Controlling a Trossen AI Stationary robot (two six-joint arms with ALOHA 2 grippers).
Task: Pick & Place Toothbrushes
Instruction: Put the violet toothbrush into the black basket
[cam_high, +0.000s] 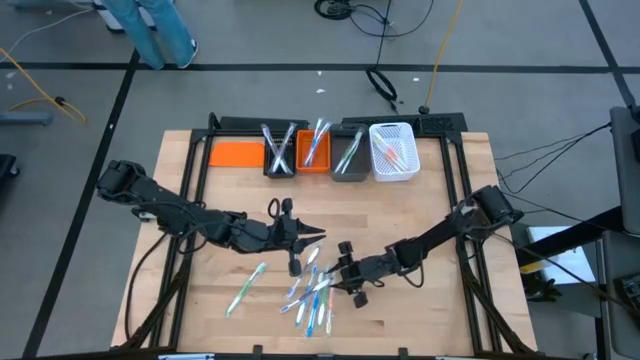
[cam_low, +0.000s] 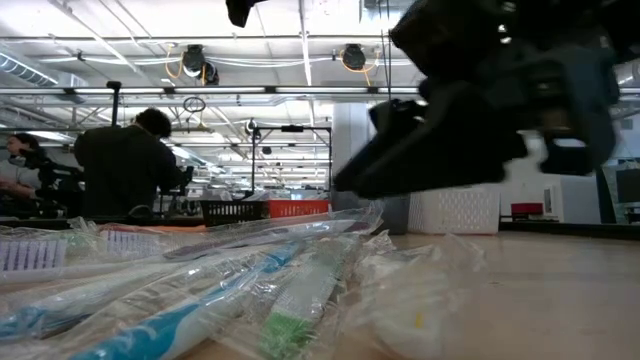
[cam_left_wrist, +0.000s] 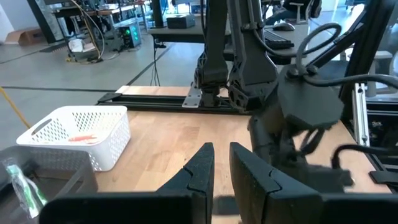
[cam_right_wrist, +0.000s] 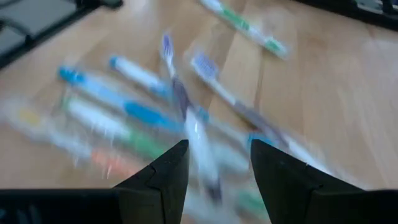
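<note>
Right claw (cam_high: 345, 268) over toothbrushes (cam_high: 310, 290); bins (cam_high: 330, 150) seemingly stocked.

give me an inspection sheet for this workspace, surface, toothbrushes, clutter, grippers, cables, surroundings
Surface: wooden table on a black frame, with a flat orange sheet left of the bins.
Job's things: wrapped toothbrushes piled at the front middle; one green toothbrush lies apart, to the pile's left. More toothbrushes stand in the row of bins at the far edge; the white basket holds some too.
Clutter: just the orange sheet.
Grippers: left gripper above the table beside the pile, jaws narrowly apart, empty. Right gripper over the pile, jaws open, holding nothing.
Cables: black and yellow cables on the floor beyond the table.
Surroundings: person at a workbench behind.
</note>
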